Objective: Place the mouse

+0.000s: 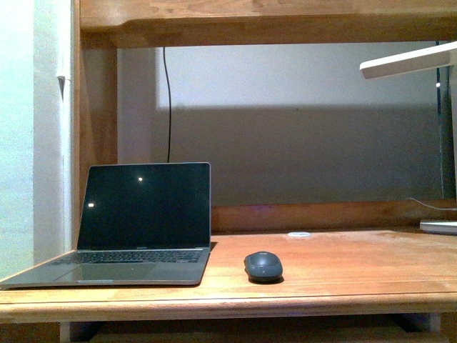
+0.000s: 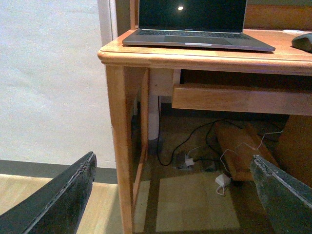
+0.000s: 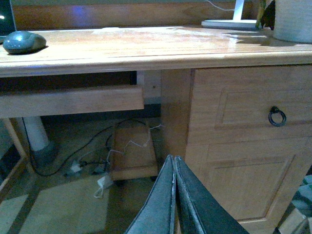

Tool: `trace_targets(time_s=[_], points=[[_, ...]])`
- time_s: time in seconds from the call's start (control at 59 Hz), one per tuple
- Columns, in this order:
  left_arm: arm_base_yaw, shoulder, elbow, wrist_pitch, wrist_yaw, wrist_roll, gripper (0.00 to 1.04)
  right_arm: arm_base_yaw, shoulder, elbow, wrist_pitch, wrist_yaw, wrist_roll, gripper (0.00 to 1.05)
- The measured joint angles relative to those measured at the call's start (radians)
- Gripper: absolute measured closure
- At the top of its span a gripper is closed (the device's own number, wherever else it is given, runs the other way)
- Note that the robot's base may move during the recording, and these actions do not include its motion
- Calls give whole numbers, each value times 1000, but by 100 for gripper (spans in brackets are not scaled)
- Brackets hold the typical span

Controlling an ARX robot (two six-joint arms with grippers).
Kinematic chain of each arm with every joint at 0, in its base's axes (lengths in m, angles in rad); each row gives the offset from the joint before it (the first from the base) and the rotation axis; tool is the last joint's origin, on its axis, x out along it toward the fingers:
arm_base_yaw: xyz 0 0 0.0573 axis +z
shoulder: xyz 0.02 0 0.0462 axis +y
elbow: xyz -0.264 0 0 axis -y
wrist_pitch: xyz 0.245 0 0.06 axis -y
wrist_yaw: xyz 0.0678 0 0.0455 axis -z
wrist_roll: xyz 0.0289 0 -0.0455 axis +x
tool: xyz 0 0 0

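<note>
On the desk (image 1: 343, 275): the mouse (image 1: 263, 266) sits flat on the wooden top, just right of the open laptop (image 1: 139, 227), apart from it, near the front edge.
Mouse, wrist views: visible at the desk's edge in both (image 2: 303, 42) (image 3: 23, 41); nothing touches it.
Left gripper (image 2: 175, 195): low, below desk height, jaws spread wide, empty.
Right gripper (image 3: 174, 195): also below the desktop, in front of the drawer (image 3: 253, 105); fingers pressed together, nothing between them.
Other items: small white disc (image 1: 300, 234) behind the mouse; lamp base (image 1: 439, 226) at far right.
Progress, judged: mouse rests free and upright beside the laptop, both arms clear; placement looks complete, nothing evidently left.
</note>
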Motion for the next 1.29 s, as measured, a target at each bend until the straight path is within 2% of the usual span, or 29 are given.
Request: trace_targets(time_s=[0.135, 0.169, 0.457, 0.508, 0.593, 0.677, 1.287], points=[[0, 0, 0, 0, 0, 0, 8, 0, 0, 0, 0, 0, 0, 102], [0, 0, 0, 0, 0, 0, 8, 0, 0, 0, 0, 0, -2, 99], [0, 0, 0, 0, 0, 0, 8, 0, 0, 0, 0, 0, -2, 49], [0, 0, 0, 0, 0, 0, 8, 0, -1, 0, 0, 0, -2, 35], [0, 0, 0, 0, 0, 0, 8, 0, -1, 0, 0, 0, -2, 18], [0, 0, 0, 0, 0, 0, 8, 0, -1, 0, 0, 0, -2, 6], [0, 0, 0, 0, 0, 0, 8, 0, -1, 0, 0, 0, -2, 7]])
